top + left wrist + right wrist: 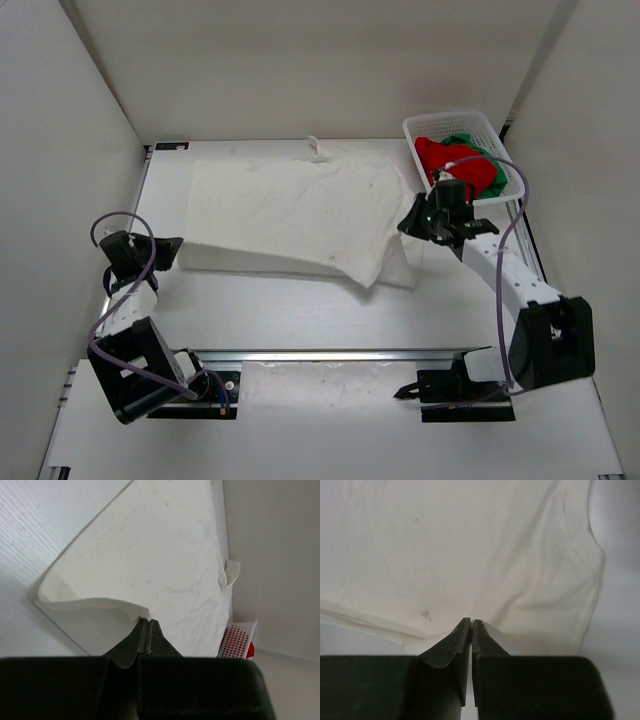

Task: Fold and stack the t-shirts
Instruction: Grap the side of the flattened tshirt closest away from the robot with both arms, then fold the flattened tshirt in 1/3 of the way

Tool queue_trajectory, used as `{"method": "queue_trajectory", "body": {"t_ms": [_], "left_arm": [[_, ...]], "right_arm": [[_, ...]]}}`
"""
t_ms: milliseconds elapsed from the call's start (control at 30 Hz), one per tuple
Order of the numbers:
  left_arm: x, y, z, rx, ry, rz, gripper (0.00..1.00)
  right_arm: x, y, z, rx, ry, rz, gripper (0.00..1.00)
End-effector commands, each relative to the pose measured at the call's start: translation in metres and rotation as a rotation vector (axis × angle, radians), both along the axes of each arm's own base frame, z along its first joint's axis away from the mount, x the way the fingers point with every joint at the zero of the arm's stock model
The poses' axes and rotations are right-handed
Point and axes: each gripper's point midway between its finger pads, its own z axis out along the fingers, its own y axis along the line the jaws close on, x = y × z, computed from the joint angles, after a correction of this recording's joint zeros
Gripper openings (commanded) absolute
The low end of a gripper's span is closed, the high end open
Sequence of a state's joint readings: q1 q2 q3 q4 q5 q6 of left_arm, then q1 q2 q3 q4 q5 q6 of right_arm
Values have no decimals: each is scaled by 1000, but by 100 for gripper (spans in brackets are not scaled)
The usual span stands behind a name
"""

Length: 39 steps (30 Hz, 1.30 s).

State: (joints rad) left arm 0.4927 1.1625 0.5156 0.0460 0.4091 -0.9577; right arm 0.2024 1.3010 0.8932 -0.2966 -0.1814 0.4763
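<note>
The white t-shirt [290, 205] lies spread across the middle of the table, its near edge lifted off the surface. My left gripper [178, 250] is shut on its near left corner, and the cloth edge sits in the jaw tips in the left wrist view [145, 621]. My right gripper [412, 222] is shut on the shirt's right edge, with white cloth [470, 545] filling the right wrist view above the closed tips [471, 622]. The red t-shirt [455, 165] and green t-shirt [464, 140] lie bunched in the basket [440, 120].
The white lattice basket stands at the back right corner, also seen in the left wrist view [237, 640]. White walls enclose the table on the left, back and right. A metal rail [330, 355] runs along the near side between the arm bases.
</note>
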Motion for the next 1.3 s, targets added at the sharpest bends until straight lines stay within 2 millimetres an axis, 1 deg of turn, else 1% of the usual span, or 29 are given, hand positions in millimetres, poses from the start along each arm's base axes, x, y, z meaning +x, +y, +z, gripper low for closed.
{"method": "queue_trajectory", "body": {"t_ms": [0, 67, 100, 200, 300, 333, 367, 400, 433, 467, 500, 600, 667, 733, 767, 800, 833, 867, 900, 933, 967, 1000, 1033, 1067, 1133, 1167, 1200, 1233, 1267], "left_arm": [[25, 11, 22, 29, -63, 52, 0], [34, 11, 18, 29, -53, 54, 0], [38, 13, 14, 22, -42, 60, 0], [47, 20, 2, 26, -2, 69, 0], [51, 32, -13, 16, 45, 88, 0], [56, 33, -15, 14, 48, 81, 0], [58, 34, -19, 17, 58, 78, 0], [59, 39, -21, 22, 63, 79, 0], [62, 39, -22, 23, 66, 84, 0], [64, 41, -26, 15, 72, 83, 0], [70, 38, -22, 20, 52, 69, 0], [87, 34, -26, 7, 46, 29, 1], [92, 34, -31, 10, 57, 10, 5], [94, 34, -39, -1, 78, -17, 12], [93, 36, -39, -8, 77, -15, 15], [88, 39, -38, -19, 70, 2, 19], [88, 42, -32, -14, 44, 17, 26], [82, 42, -28, -8, 36, 24, 34], [78, 43, -19, 13, 22, 35, 37], [73, 44, -20, 33, 40, 39, 39], [72, 43, -7, 67, 14, 35, 38], [69, 32, 0, 85, 1, 21, 38], [67, 23, 2, 109, -1, 4, 38], [63, 15, 6, 124, -15, -4, 39], [53, -25, -5, 120, -10, -77, 38], [52, -35, -3, 125, -22, -101, 37], [46, -58, -15, 93, -4, -157, 37], [46, -73, -17, 81, -7, -198, 36], [44, -82, -23, 61, 3, -224, 34]], "right_arm": [[55, 4, 26, -32, -132, 14, 0], [80, 9, 31, -20, -153, 23, 0], [86, 9, 31, -19, -156, 20, 0], [117, 11, 36, -34, -167, 18, 0], [147, 12, 27, -52, -142, 18, 0], [151, 13, 26, -59, -138, 23, 0], [158, 11, 19, -74, -126, 25, 0], [167, 10, 28, -69, -141, 16, 0], [172, 10, 16, -83, -117, 20, 0], [179, 11, 12, -93, -107, 24, 0], [187, 12, 8, -98, -106, 26, 0], [205, 8, 3, -130, -96, 8, 0], [212, 6, -3, -134, -80, -2, 0], [217, 9, 4, -132, -95, 8, 1], [217, 12, 4, -130, -95, 14, 3], [216, 12, 14, -122, -113, 21, 10], [214, 14, 17, -123, -126, 31, 17], [209, 13, 26, -115, -139, 28, 20], [201, 11, 35, -113, -152, 26, 25], [194, 6, 27, -127, -135, 13, 29], [187, 3, 49, -115, -177, 0, 31], [173, -3, 53, -116, -186, -17, 32], [156, -3, 53, -108, -192, -16, 31], [148, -6, 50, -94, -183, -32, 18], [109, -10, 23, -45, -148, -39, 1], [101, -12, 17, -32, -136, -55, 0], [82, -15, 3, -28, -118, -68, 0], [67, -22, -9, -33, -111, -86, 0], [60, -26, -17, -29, -97, -99, 0]]}}
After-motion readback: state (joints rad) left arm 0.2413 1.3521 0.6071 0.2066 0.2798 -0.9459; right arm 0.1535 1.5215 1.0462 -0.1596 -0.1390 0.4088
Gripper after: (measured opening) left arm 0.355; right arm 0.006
